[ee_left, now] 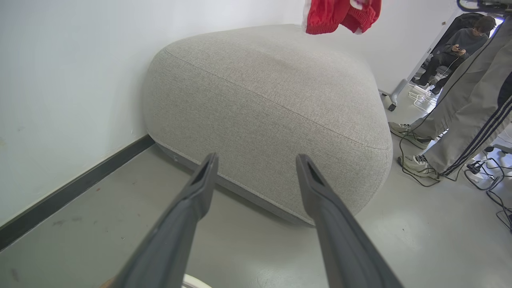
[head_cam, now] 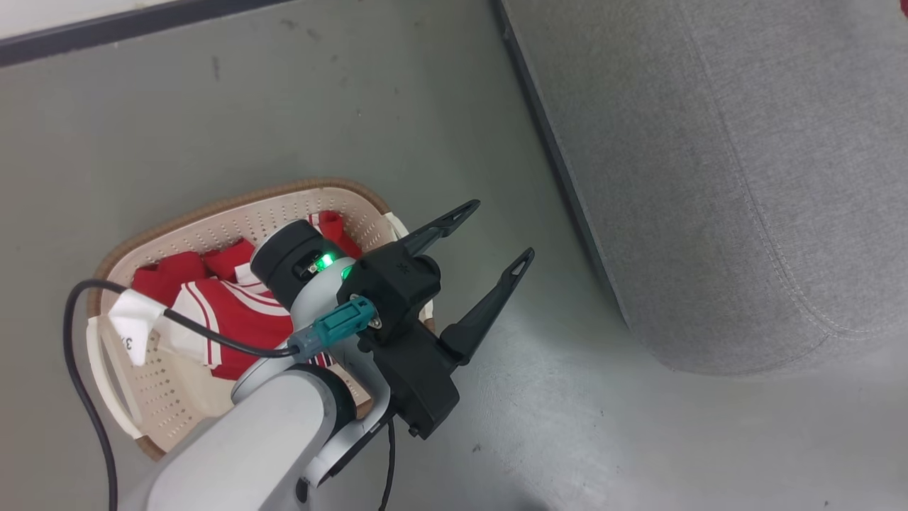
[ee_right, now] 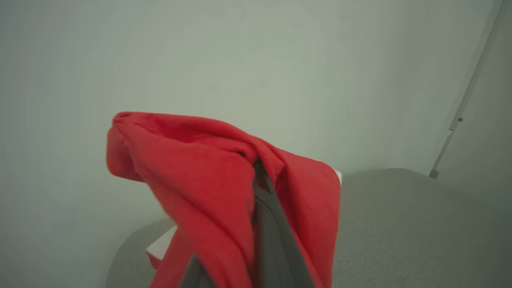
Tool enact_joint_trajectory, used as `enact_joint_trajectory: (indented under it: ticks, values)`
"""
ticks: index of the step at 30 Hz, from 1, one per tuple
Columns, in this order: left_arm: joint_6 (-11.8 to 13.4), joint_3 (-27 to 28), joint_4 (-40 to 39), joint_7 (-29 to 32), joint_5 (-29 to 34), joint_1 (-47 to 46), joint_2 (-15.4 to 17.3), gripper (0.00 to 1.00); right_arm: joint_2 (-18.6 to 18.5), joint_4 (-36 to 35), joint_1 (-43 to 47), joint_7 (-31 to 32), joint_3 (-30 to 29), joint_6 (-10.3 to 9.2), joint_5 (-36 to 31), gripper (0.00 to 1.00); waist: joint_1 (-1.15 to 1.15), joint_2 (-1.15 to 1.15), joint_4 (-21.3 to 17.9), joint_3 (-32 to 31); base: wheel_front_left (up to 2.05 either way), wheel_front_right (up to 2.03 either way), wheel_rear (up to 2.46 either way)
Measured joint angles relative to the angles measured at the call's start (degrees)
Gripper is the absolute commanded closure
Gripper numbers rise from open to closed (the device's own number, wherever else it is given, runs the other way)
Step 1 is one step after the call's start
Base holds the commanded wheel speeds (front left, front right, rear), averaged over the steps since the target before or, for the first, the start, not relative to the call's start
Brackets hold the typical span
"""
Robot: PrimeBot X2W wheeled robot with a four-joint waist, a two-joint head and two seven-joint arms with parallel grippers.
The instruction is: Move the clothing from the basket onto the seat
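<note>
Right wrist view: right gripper (ee_right: 260,172) clamped on a red garment (ee_right: 200,180), seat (ee_right: 400,224) just beneath it, while the left gripper (head_cam: 500,231) hovers, fingers apart, by the basket (head_cam: 213,207).

Left hand (head_cam: 496,233) has its fingers spread wide and empty, pointing toward 2 o'clock, with the pale forearm entering from 7 o'clock. Right hand (ee_right: 258,167) is pinched tight on the clothing (ee_right: 192,172).
</note>
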Motion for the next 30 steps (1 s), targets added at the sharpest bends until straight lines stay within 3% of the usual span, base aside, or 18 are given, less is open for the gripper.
enact_joint_trajectory:
  ticks: [6,19,30]
  values:
    - [0.00,0.07,-0.08,0.01,0.00,-0.88,-0.12,0.00,0.08,3.50,0.12,0.00,-0.94,-0.18,-1.62,1.00,-0.01,0.00,0.33,1.35,0.00,0.00,0.00]
    - [0.00,0.29,-0.31,0.45,0.00,-1.13,-0.24,0.00,0.02,10.96,0.15,0.00,-2.36,-3.82,-5.19,1.00,-0.01,0.00,1.04,2.84,0.00,0.00,0.00]
    - [-0.01,0.42,-0.20,0.43,-0.01,-1.31,0.08,0.00,1.94,18.74,0.17,0.02,0.99,-5.48,-8.29,1.00,-0.01,-0.01,2.34,3.82,0.00,0.00,0.00]
